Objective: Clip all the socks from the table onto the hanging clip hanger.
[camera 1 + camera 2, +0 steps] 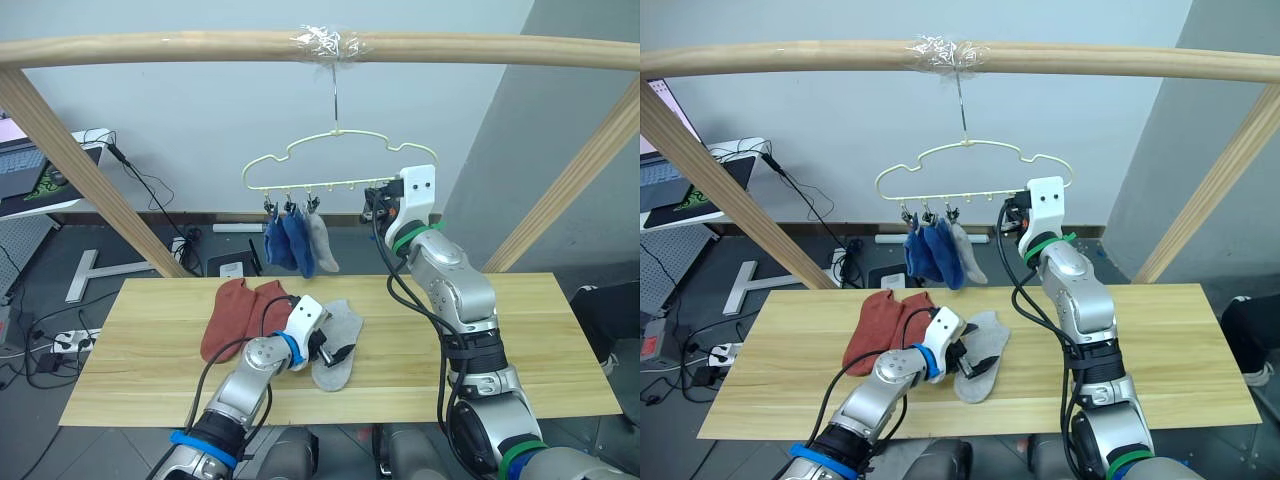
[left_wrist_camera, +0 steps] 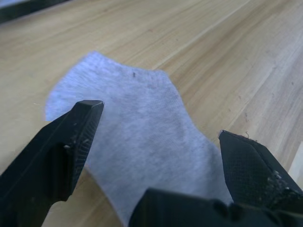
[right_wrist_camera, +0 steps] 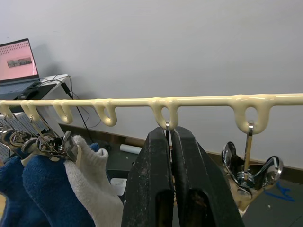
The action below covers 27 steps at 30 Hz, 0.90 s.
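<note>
On the table (image 1: 540,340), a light grey sock (image 1: 348,320) lies flat near the middle. My left gripper (image 1: 335,352) is low over it and open, and the sock (image 2: 137,127) shows between its fingers (image 2: 71,142). Two rust-red socks (image 1: 235,315) lie overlapping just to its left. The pale-yellow clip hanger (image 1: 320,185) hangs above the table's far edge. Two blue socks (image 1: 285,245) and a grey sock (image 1: 322,245) are clipped at its left end. My right gripper (image 3: 171,135) is raised under the hanger's right part, shut on one small clip below a loop.
A thick wooden frame bar (image 1: 200,45) runs overhead, and slanted posts (image 1: 70,170) come down at both sides of the table. An empty metal clip (image 3: 251,170) hangs just beside my right gripper. A desk with a laptop (image 1: 20,165) stands at far left.
</note>
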{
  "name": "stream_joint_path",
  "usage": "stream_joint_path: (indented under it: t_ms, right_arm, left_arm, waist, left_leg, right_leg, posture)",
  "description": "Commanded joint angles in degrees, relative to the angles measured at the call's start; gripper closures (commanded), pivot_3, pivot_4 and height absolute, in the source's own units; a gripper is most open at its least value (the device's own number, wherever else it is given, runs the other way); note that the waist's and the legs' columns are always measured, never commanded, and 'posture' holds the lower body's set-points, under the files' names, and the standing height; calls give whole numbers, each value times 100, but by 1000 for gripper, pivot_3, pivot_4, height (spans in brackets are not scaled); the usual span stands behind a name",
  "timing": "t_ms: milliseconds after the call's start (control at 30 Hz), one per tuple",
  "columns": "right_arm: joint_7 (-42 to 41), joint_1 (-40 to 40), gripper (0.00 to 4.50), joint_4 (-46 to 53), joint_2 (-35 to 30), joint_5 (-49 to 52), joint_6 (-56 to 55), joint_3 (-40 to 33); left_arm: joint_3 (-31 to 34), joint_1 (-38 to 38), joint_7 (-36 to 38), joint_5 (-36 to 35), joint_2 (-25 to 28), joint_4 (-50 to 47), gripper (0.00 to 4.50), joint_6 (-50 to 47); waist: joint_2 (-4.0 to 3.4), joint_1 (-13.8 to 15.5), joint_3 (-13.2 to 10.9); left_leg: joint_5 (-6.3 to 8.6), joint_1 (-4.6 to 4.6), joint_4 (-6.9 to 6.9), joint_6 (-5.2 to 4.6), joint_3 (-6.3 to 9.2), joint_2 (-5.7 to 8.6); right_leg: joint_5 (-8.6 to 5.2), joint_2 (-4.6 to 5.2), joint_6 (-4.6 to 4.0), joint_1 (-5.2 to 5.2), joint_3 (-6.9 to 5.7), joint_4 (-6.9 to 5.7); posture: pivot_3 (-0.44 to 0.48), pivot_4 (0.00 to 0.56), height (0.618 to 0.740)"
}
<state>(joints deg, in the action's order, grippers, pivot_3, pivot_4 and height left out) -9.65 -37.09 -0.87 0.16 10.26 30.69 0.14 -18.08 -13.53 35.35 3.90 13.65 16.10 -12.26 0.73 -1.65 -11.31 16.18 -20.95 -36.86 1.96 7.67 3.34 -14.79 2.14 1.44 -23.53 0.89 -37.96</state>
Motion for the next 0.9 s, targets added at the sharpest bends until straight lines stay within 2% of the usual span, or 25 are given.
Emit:
stream_joint_path:
  t_ms: [33, 167, 333, 433, 867, 900]
  right_arm:
    - [58, 6, 4500, 95, -10, 27, 28, -37]
    - [74, 44, 4500, 125, -4, 23, 34, -36]
    - [86, 42, 4500, 139, -14, 31, 51, -59]
    - [128, 38, 4500, 140, 9, 65, 104, -106]
    - [111, 24, 4500, 169, -33, 138, 216, -139]
    - [108, 24, 4500, 170, -34, 139, 218, -135]
  left_arm:
    - [-77, -172, -164, 170, -75, 88, 15, -326]
    - [-158, -196, -91, 247, -65, 340, 15, -771]
    - [-123, -99, 154, 65, -50, 212, 15, -945]
    - [-99, -73, 126, 74, -23, 176, 577, -910]
    - [-28, 178, 151, 101, 273, -13, 4429, -632]
    - [-34, 185, 156, 104, 281, -16, 4474, -610]
  waist:
    - [1, -4, -1]
    - [1, -15, -1]
    - [1, -15, -1]
    - [1, -15, -1]
    - [-1, -12, -2]
    - [-1, -11, -2]
  left_leg:
    - [0, 0, 0, 0, 0, 0]
    - [0, 2, 0, 0, 1, -2]
    - [0, 3, 0, 0, 1, -1]
    - [0, 4, 0, 0, 1, -2]
    - [0, 4, 0, 0, 4, -2]
    - [0, 4, 0, 0, 4, -2]
  right_leg:
    - [0, 0, 0, 0, 0, 0]
    - [0, -2, 0, 0, -2, -3]
    - [0, -1, 0, 4, 0, -1]
    - [0, -1, 0, 4, -1, -1]
    - [0, 0, 0, 5, -2, 0]
    - [0, 0, 0, 5, -2, 1]
  posture:
    - [9, 220, 740]
    - [8, 221, 740]
    - [0, 225, 740]
    - [0, 225, 740]
    - [5, 226, 740]
    - [5, 226, 740]
